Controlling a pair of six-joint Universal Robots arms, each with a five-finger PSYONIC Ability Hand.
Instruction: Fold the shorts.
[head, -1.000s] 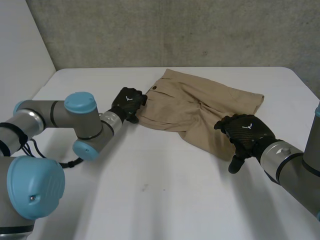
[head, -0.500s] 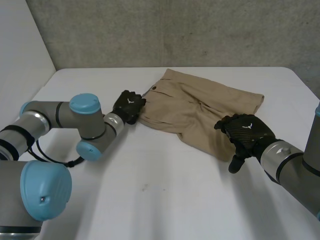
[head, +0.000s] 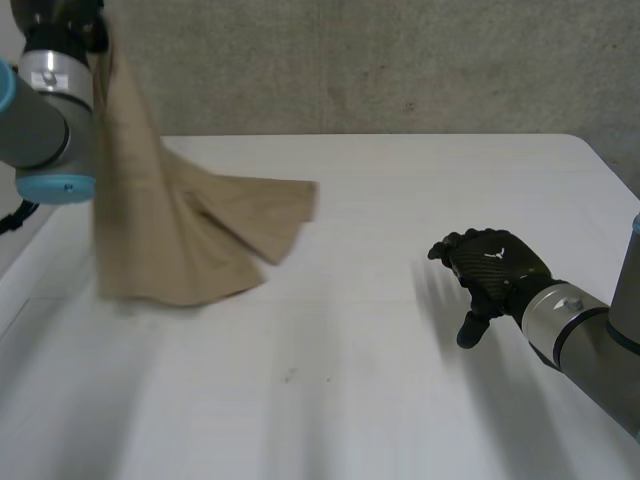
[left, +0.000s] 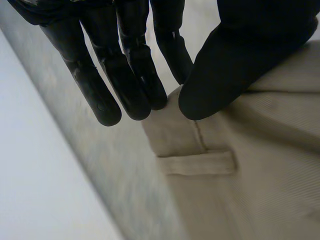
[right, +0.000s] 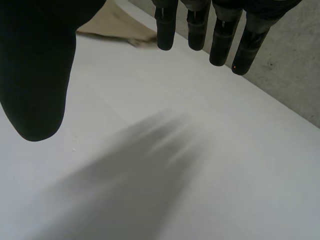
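Note:
The tan shorts (head: 190, 230) hang in the air at the table's left, dangling from my raised left arm (head: 45, 110), with one leg trailing out to the right. In the left wrist view my left hand (left: 130, 75) pinches the waistband of the shorts (left: 240, 175) between thumb and fingers, just above a belt loop (left: 197, 163). Over bare table at the right, my right hand (head: 495, 265) hovers open with fingers spread. In the right wrist view its fingers (right: 200, 25) are straight, and an edge of the shorts (right: 117, 27) lies beyond them.
The white table (head: 400, 400) spreads below both hands. A grey concrete wall (head: 400, 60) runs behind its far edge. The table's left edge (head: 30, 260) lies under the hanging shorts.
My left hand closed on the waistband and swung the shorts up and to the left, pulling them away from my right hand. The right hand has stayed put.

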